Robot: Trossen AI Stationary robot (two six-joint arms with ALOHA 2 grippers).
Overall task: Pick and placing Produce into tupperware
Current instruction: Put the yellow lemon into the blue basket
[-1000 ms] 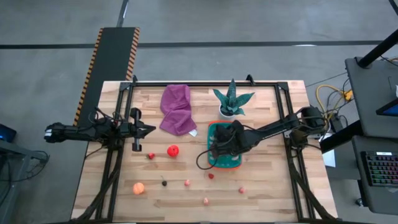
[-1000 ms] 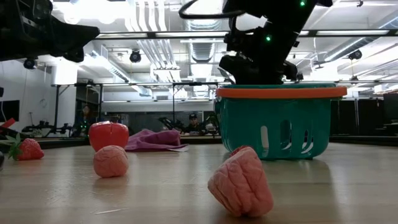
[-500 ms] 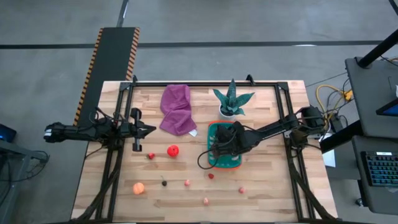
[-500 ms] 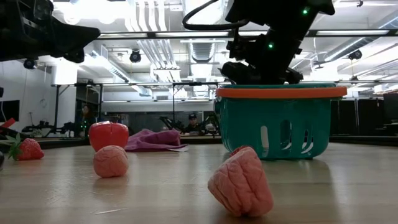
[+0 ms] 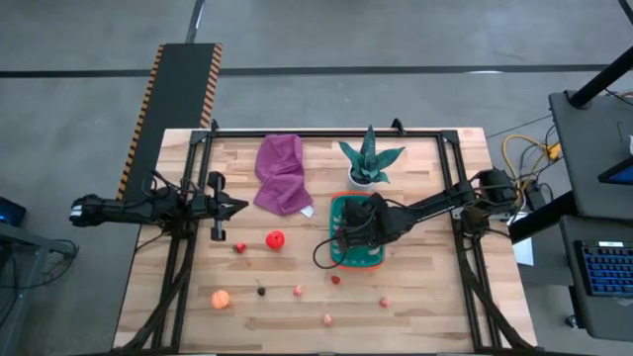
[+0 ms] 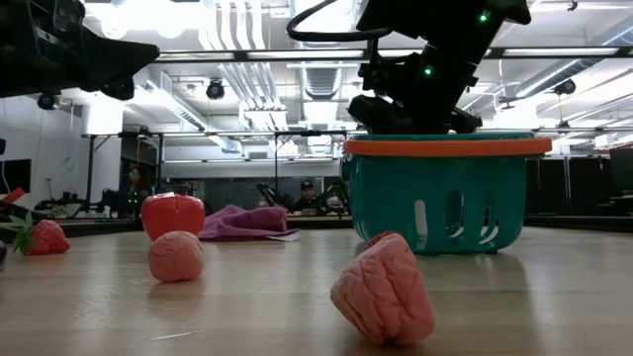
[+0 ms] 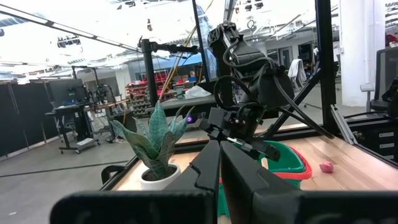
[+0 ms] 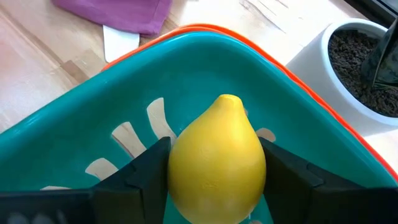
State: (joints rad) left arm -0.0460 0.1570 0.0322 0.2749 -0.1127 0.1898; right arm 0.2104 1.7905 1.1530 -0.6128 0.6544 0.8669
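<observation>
The teal tupperware basket [image 5: 339,202] with an orange rim stands right of the table's middle; the low view shows its slotted wall [image 6: 445,193]. My right gripper [image 5: 352,233] reaches down into its opening, shut on a yellow lemon [image 8: 217,155]. A red fruit [image 5: 275,238], an orange ball [image 5: 220,299], a small strawberry [image 5: 239,248], a dark piece [image 5: 261,291] and pink pieces [image 5: 298,290] lie on the wood to the left and near side. My left gripper [image 5: 240,206] waits shut near the left edge, above the table. My right gripper pinches the lemon's two long sides [image 8: 177,168] between its two fingers [image 8: 146,171], across the fruit's widest part. The fingers slant downward from the table's right side. The lemon's pointed tip [image 8: 229,99] points away from the gripper, over the basket's inside.
A purple cloth [image 5: 282,173] lies at the far middle. A spiky green plant in a white pot [image 5: 368,163] stands just beyond the basket. A black frame [image 5: 326,132] runs along the table's far edge. People sit in the room behind [image 6: 307,193].
</observation>
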